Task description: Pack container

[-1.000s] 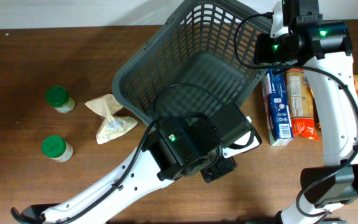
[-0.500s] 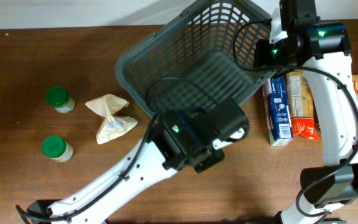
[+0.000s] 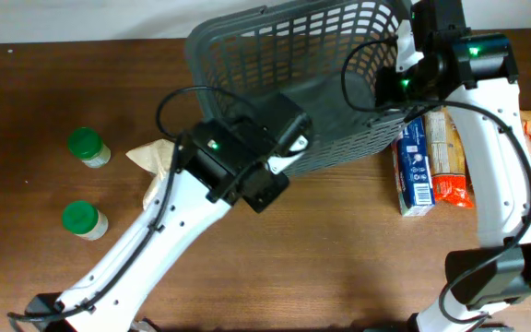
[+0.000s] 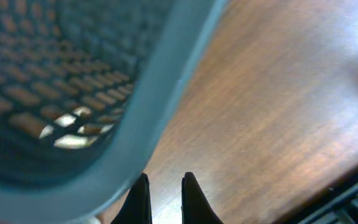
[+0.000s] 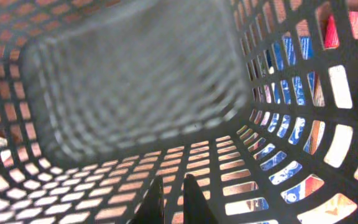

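Dark grey basket (image 3: 275, 55) sits tilted at the desk's (image 3: 339, 267) far edge; left pincer (image 4: 165, 186) clenched on nothing just beside its rim, right pincer (image 5: 171, 190) inside it, can't tell if gripping

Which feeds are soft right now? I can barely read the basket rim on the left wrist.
Left wrist: the basket rim is very close and blurred, while the table is sharper, with glare at top right. Right wrist: the near lattice is crisp and the far wall is soft. Overhead: mostly sharp and evenly lit.
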### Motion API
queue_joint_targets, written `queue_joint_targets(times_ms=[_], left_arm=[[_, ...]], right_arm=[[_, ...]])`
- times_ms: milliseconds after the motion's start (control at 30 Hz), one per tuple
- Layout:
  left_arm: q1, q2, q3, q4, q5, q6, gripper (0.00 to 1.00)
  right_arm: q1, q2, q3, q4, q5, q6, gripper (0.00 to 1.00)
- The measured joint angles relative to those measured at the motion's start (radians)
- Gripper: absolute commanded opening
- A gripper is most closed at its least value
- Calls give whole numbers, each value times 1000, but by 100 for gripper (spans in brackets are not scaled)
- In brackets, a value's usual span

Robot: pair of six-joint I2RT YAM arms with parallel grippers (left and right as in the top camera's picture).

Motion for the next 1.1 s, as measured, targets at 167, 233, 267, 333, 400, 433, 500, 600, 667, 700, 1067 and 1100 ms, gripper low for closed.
queue_joint_targets(times_ms=[167,233,267,333,400,433,500,600,667,700,1067,1100], left_arm=[[84,0,0,3,-13,0,2],[123,0,0,14,-14,0,2],[141,0,0,19,-17,0,2],[186,0,0,32,-19,0,2],[226,0,0,42,-19,0,2],[245,0,0,47,-19,0,2],[268,0,0,53,-19,0,2],[282,-2,0,54,-6,-2,2],[282,-15,0,54,5,-17,2],[281,-28,0,55,7,-30,2],[331,-362,13,77,11,-108,7],[334,-375,14,68,11,-114,7]], right_arm=[[12,-33,-1,-23,-3,-3,4],[13,-49,-1,-42,-6,-3,4],[13,-55,-1,-50,-7,-3,4],[13,-61,-1,-70,-7,-3,4],[13,-61,-1,-74,-7,-3,4],[13,-61,-1,-73,-7,-3,4],[13,-61,-1,-63,-7,-7,4],[13,-61,-2,-8,-7,-32,4],[10,-62,6,23,-7,-47,4],[6,-62,16,34,-7,-51,4],[-272,-114,219,57,-10,-55,4],[-311,-116,221,53,-10,-55,4]])
